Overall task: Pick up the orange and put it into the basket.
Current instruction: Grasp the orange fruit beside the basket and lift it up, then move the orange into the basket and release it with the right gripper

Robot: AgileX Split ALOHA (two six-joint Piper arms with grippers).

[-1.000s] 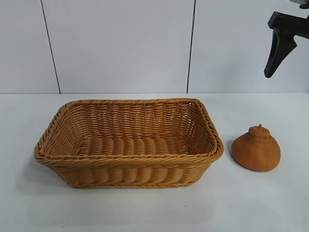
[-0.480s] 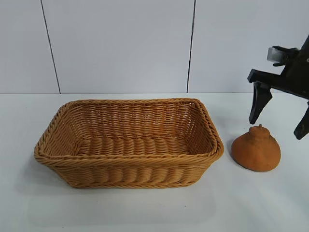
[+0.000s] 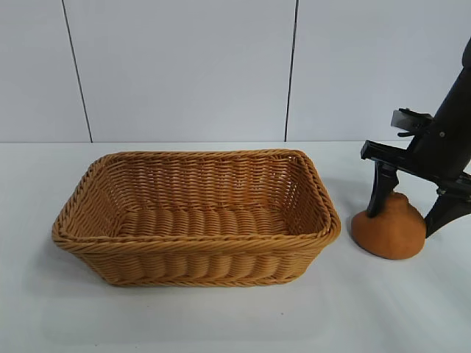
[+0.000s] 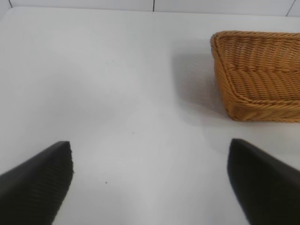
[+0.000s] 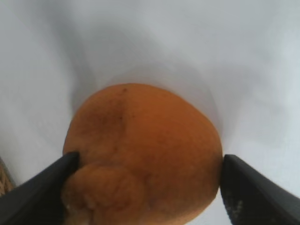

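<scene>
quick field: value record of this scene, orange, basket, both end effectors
orange: on the table, just right of the basket, outside it
basket: upright, nothing in it
right end effector: down over the orange, one finger at each side, fruit not lifted
left end effector: open above bare table, basket corner ahead
task: orange not yet in the basket

right end effector (image 3: pixel 409 206): black | fingers (image 5: pixel 40 194): tapered, ribbed pads | silver wrist fitting
</scene>
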